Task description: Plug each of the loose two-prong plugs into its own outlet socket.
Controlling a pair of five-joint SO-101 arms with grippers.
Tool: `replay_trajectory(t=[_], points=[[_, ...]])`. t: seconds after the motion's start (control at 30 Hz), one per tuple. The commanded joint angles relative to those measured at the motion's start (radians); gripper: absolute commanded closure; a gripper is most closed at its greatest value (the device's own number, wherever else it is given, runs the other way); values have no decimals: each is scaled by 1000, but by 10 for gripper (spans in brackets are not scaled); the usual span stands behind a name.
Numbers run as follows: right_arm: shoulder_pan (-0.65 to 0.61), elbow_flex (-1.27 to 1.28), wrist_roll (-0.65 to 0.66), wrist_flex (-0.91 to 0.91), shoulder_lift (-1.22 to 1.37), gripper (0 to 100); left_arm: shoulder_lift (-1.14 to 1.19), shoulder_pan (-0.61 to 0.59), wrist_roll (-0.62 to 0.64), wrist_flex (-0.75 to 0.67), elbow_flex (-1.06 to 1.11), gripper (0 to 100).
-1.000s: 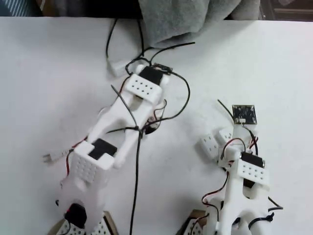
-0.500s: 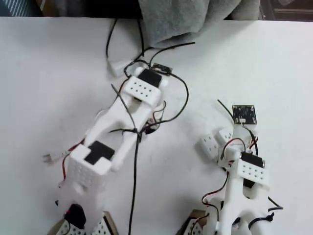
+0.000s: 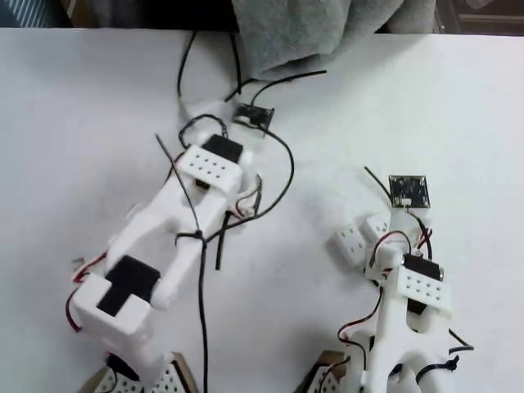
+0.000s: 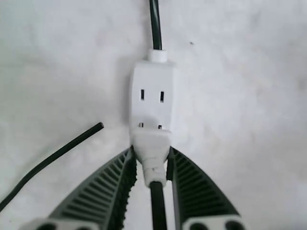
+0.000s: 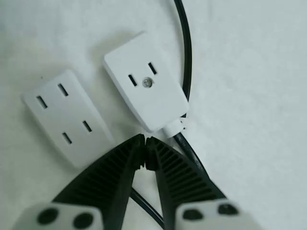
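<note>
White table [image 3: 458, 98]: we see both arms reaching from its near edge, the left arm [image 3: 164, 229] stretched toward the far middle and the right arm [image 3: 413, 286] at the near right.
Left hand [image 4: 151, 152]: its ribbed fingers [image 4: 120, 177] are closed in on either side of a plug, gripping it.
Plug [image 4: 149, 143]: white with a black cord, it sits end-on against the outlet strip at the socket nearest the hand. We cannot tell whether it is fully seated.
Outlet strip [image 4: 152, 96]: white and flat on the table, with its other socket open and a black cord leaving its far end.
Right hand [image 5: 145, 143]: its fingertips are pressed together with nothing between them, just beside the cord end of the single-socket block.
Single-socket block [image 5: 144, 88]: white, lying flat, with its black cord curving past it.
Two-socket block [image 5: 64, 117]: white, just to the left of the single one, with both sockets free.
Cable end [image 4: 93, 129]: black and loose, near the strip.
Grey cloth [image 3: 311, 33]: at the far edge.
</note>
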Motion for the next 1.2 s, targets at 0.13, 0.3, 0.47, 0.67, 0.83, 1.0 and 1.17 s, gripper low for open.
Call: replay_trajectory(t=[0.13,0.3,0.47,0.67,0.83,1.0,1.17], points=[[10,-5,2,-15,2,980,15,-71,-41,-34,94,975],[10,-5,2,-15,2,980,7,-25,-43,-80,127,975],[10,-5,2,-15,2,980,5,61,-38,-86,124,975],[10,-5,2,-15,2,980,15,58,-37,-80,74,975],[10,-5,2,-15,2,980,7,53,-84,-75,77,967],[8,-5,2,-15,2,980,2,54,-132,-43,71,823],[7,-5,2,-15,2,980,2,54,-192,-41,61,765]])
